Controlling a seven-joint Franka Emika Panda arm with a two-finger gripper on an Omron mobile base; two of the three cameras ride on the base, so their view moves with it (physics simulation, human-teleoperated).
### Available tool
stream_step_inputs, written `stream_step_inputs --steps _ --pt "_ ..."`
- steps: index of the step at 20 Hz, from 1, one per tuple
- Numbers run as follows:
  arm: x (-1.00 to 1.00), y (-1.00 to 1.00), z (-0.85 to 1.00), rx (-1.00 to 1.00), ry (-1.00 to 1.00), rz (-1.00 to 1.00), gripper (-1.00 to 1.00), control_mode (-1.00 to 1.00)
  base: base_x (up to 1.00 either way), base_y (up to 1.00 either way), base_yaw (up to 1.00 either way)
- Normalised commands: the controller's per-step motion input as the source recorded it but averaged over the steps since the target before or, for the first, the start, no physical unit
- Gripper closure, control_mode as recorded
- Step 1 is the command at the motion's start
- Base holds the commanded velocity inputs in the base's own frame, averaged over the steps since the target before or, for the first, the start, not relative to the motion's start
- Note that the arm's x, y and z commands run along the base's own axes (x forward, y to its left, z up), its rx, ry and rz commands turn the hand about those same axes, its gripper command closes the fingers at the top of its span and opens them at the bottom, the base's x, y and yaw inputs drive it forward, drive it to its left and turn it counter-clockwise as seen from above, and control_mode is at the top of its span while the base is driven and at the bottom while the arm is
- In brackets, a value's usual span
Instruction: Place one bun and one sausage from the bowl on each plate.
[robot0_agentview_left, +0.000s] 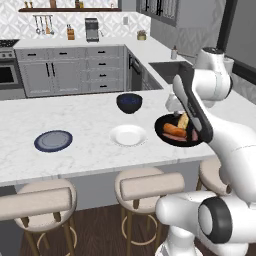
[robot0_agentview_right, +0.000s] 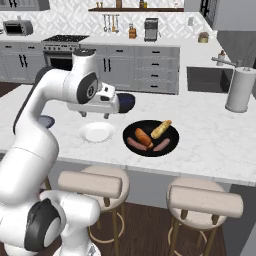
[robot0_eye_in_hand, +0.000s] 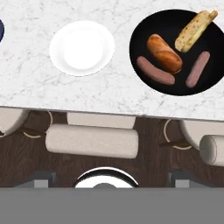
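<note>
One wide black bowl (robot0_agentview_right: 150, 138) sits on the white marble island counter (robot0_agentview_right: 210, 140) near its front edge. It holds four items: two buns, namely a pale elongated bun (robot0_eye_in_hand: 194, 29) at the far side and a glossy brown bun (robot0_eye_in_hand: 164, 53) in the middle, and two pinkish sausages, one sausage (robot0_eye_in_hand: 155, 71) on the side nearest the white plate and the other sausage (robot0_eye_in_hand: 197, 69) on the opposite side. Two plates lie on the same counter: a plain white plate (robot0_agentview_right: 96, 132) just beside the black bowl, and a dark blue-grey plate (robot0_agentview_left: 53, 140) well apart from the bowl, beyond the white plate. Both plates are bare. One smaller, deeper dark blue bowl (robot0_agentview_left: 129, 102) stands behind the white plate, farther from the counter edge than the black bowl. Three round stools (robot0_agentview_right: 104, 186) stand below the counter edge. One paper towel roll (robot0_agentview_right: 240, 90) stands upright beyond the black bowl, beside the sink (robot0_agentview_right: 207, 79).

The gripper (robot0_agentview_right: 96, 116) hangs above the counter near its front edge, short of the white plate, beside the black bowl. Its jaws stand wide apart, holding nothing and touching nothing.
</note>
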Motion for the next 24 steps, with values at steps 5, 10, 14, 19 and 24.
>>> stream_step_inputs --steps 5,10,14,19,24 --pt "0.02 -0.77 -0.04 0.00 0.07 0.07 -1.00 -1.00 0.00 0.00 0.00" --pt "0.39 -0.39 -0.20 0.00 0.08 0.09 -1.00 -1.00 0.00 0.00 0.00" --pt "0.77 -0.10 -0.54 -0.01 0.03 0.07 -1.00 -1.00 0.00 0.00 0.00" --pt "0.71 -0.18 -0.59 0.00 0.00 0.08 -1.00 -1.00 0.00 0.00 0.00" --pt "0.29 -0.30 -0.39 0.00 0.03 0.11 -1.00 -1.00 0.00 0.00 0.00"
